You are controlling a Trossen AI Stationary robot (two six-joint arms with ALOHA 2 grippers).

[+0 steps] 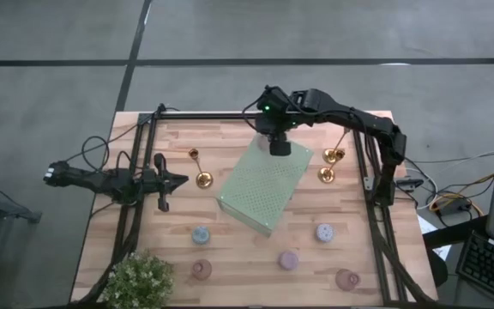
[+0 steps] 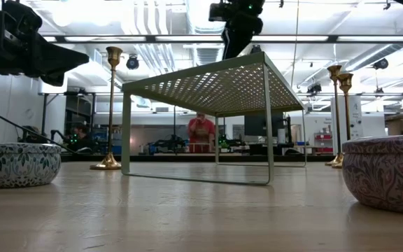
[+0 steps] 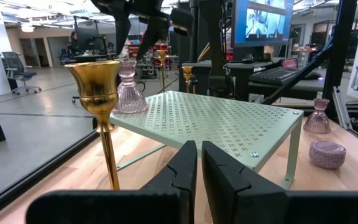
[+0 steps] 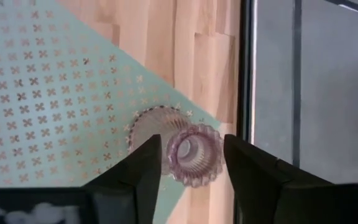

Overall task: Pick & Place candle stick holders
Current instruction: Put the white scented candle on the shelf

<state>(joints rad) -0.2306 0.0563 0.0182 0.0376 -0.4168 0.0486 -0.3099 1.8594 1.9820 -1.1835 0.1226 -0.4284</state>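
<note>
A ribbed pink glass holder [image 4: 194, 154] stands upright on the far corner of the pale-green dotted shelf [image 1: 264, 184]; it also shows in the left wrist view [image 3: 129, 87]. My right gripper [image 4: 192, 163] hangs over it, open and pointing down, with a finger on either side of its top and narrow gaps showing. My left gripper [image 3: 199, 158] is shut and empty at the table's left [image 1: 178, 181], beside a gold candlestick [image 1: 200, 168]. Two more gold candlesticks [image 1: 330, 165] stand right of the shelf. Squat round holders [image 1: 201, 234] [image 1: 324, 232] [image 1: 289, 259] sit on the table nearer the front.
A leafy plant [image 1: 140, 279] stands at the front left corner. Two pink holders [image 1: 201, 269] [image 1: 346, 279] sit near the front edge. Black frame rails [image 1: 376, 172] run along the table's left, right and far sides. A person shows in the room beyond [image 2: 201, 131].
</note>
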